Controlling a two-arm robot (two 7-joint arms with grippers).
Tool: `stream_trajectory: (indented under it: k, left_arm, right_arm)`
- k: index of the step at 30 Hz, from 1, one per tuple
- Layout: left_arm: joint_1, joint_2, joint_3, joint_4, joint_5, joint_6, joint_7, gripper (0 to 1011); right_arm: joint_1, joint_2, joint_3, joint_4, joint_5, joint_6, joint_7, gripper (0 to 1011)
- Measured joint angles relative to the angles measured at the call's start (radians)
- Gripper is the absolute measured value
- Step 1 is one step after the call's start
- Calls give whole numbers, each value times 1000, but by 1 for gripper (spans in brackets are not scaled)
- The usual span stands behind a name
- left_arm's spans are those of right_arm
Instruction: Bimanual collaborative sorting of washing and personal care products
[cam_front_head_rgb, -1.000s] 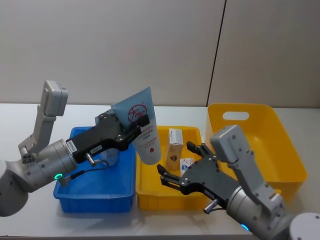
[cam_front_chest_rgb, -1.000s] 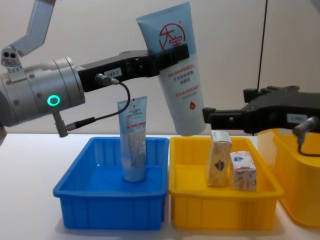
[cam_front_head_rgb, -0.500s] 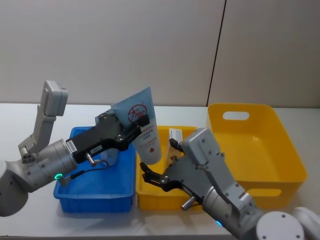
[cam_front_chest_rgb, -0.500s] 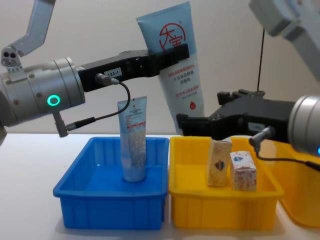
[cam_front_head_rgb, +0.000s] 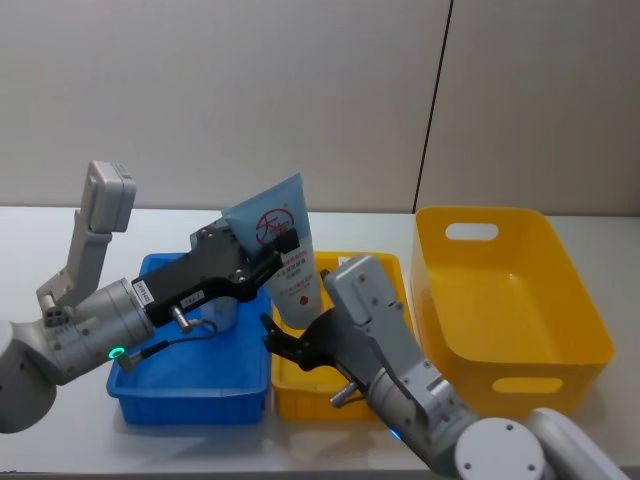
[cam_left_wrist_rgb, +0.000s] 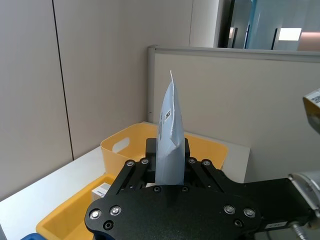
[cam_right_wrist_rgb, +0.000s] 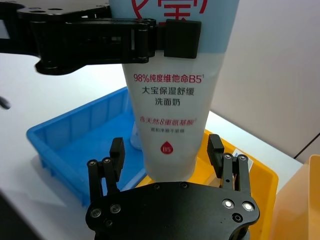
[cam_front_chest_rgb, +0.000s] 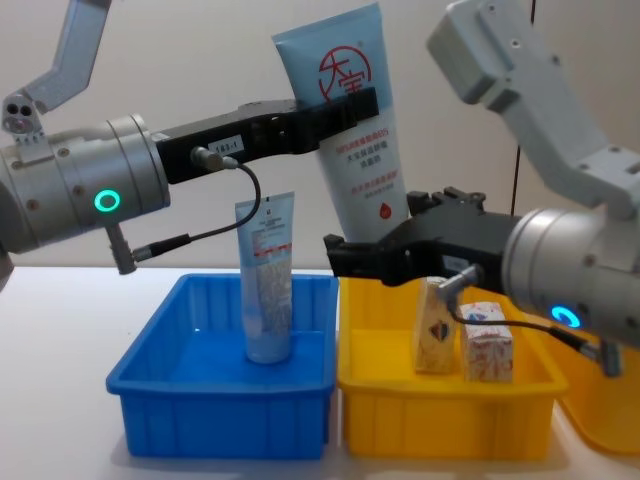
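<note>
My left gripper (cam_front_head_rgb: 285, 243) is shut on a large pale blue and white tube (cam_front_head_rgb: 288, 262) with a red round logo, holding it crimped end up above the seam between the blue tray (cam_front_head_rgb: 190, 392) and the small yellow tray (cam_front_head_rgb: 300, 400). The tube (cam_front_chest_rgb: 350, 130) hangs cap end down. My right gripper (cam_right_wrist_rgb: 166, 150) is open, its fingers (cam_right_wrist_rgb: 116, 151) on either side of the tube's (cam_right_wrist_rgb: 170, 105) lower end with gaps. A smaller tube (cam_front_chest_rgb: 267, 282) stands in the blue tray (cam_front_chest_rgb: 220, 412). Two cartons (cam_front_chest_rgb: 437, 325) (cam_front_chest_rgb: 487, 342) stand in the yellow tray (cam_front_chest_rgb: 440, 415).
A large, deep yellow bin (cam_front_head_rgb: 505, 290) sits at the right on the grey table. The right arm (cam_front_chest_rgb: 560, 250) crosses above the small yellow tray. A plain wall lies behind.
My right arm has swung left over the small yellow tray, bringing its open gripper up to the hanging tube's lower end. The left arm and its tube have stayed still.
</note>
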Motion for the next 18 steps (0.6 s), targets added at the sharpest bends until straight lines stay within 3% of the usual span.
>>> stream_trajectory:
  k: [11, 18]
  left_arm:
    - [0, 0, 0, 0, 0, 0, 0, 224]
    - [0, 0, 0, 0, 0, 0, 0, 224]
  right_arm:
    - [41, -76, -21, 106, -61, -54, -73, 1003]
    - [54, -100, -27, 141, -81, -72, -97, 860]
